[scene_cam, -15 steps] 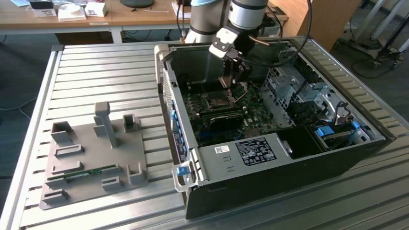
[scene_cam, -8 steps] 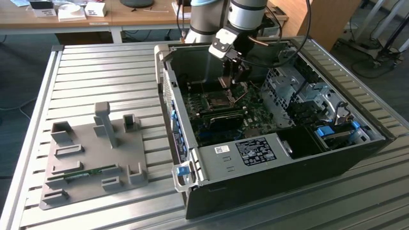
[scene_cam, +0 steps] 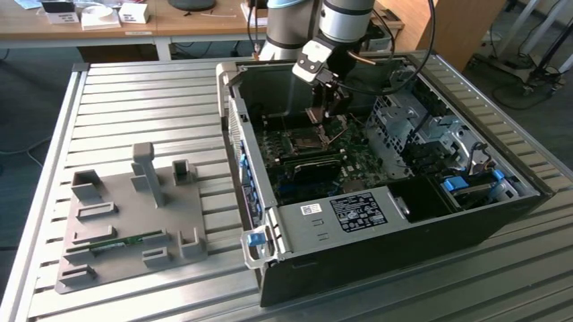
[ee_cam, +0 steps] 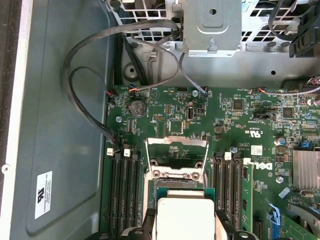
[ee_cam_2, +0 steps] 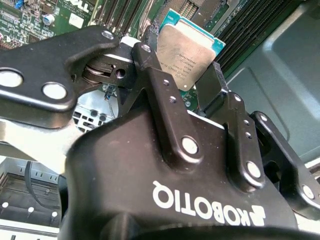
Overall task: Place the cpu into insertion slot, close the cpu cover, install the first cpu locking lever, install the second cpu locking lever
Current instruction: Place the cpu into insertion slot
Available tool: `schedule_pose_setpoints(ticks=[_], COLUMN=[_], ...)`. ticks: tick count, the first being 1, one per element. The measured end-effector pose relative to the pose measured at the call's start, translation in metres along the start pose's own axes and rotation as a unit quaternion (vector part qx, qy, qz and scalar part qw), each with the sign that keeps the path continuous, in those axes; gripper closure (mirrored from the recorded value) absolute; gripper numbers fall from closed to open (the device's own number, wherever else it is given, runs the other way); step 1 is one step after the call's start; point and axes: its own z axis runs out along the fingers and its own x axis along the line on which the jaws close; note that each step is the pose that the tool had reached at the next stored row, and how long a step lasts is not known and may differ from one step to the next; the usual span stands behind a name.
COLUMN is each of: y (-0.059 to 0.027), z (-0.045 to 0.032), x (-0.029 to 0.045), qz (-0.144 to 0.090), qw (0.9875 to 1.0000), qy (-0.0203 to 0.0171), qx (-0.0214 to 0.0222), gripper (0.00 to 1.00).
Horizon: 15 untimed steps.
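Note:
My gripper (scene_cam: 327, 111) hangs inside the open computer case, shut on the cpu (ee_cam_2: 185, 52). The cpu is a square chip with a dull silver top and a green edge, pinched between the two black fingers (ee_cam_2: 150, 65). In the first wrist view the cpu (ee_cam: 182, 217) sits just above and short of the insertion slot (ee_cam: 175, 176), whose dark socket is partly hidden behind it. The cpu cover (ee_cam: 176, 150), a shiny metal frame, stands tilted up and open at the slot's far edge. In the exterior view the slot (scene_cam: 300, 142) lies on the green board below the gripper.
Black memory slots (ee_cam: 127, 195) flank the socket on both sides. Grey cables (ee_cam: 90, 75) loop over the case wall near a metal drive bracket (ee_cam: 212, 25). A silver heat sink (ee_cam: 305, 167) sits on the board. A grey fixture plate (scene_cam: 130, 221) lies on the slatted table beside the case.

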Motion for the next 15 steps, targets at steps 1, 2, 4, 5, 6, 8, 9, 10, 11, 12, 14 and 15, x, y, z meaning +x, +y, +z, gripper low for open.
schedule_pose_setpoints(ticks=[1, 2, 4, 5, 6, 8, 9, 10, 11, 12, 14, 15], y=[0.0000, -0.0001, -0.0001, -0.0001, -0.0001, -0.0001, -0.0001, -0.0001, -0.0001, -0.0001, -0.0001, -0.0001], z=[0.0001, 0.0001, 0.0001, 0.0000, 0.0000, 0.0001, 0.0002, 0.0005, 0.0006, 0.0006, 0.0007, 0.0007], x=[0.0000, 0.0000, 0.0000, 0.0000, 0.0000, 0.0000, 0.0000, 0.0000, 0.0000, 0.0000, 0.0000, 0.0000], qz=[0.000, 0.000, 0.000, 0.000, 0.000, 0.000, 0.000, 0.000, 0.000, 0.000, 0.000, 0.000], qw=[1.0000, 1.0000, 1.0000, 1.0000, 1.0000, 1.0000, 1.0000, 1.0000, 1.0000, 1.0000, 1.0000, 1.0000], qy=[0.0004, 0.0009, 0.0011, 0.0012, 0.0012, 0.0013, 0.0013, 0.0013, 0.0013, 0.0012, 0.0013, 0.0012], qx=[0.0000, -0.0001, 0.0000, 0.0000, 0.0000, 0.0000, 0.0000, -0.0001, 0.0000, 0.0000, 0.0000, 0.0000], gripper=[0.46, 0.46, 0.46, 0.46, 0.46, 0.46, 0.46, 0.46, 0.46, 0.46, 0.46, 0.46])
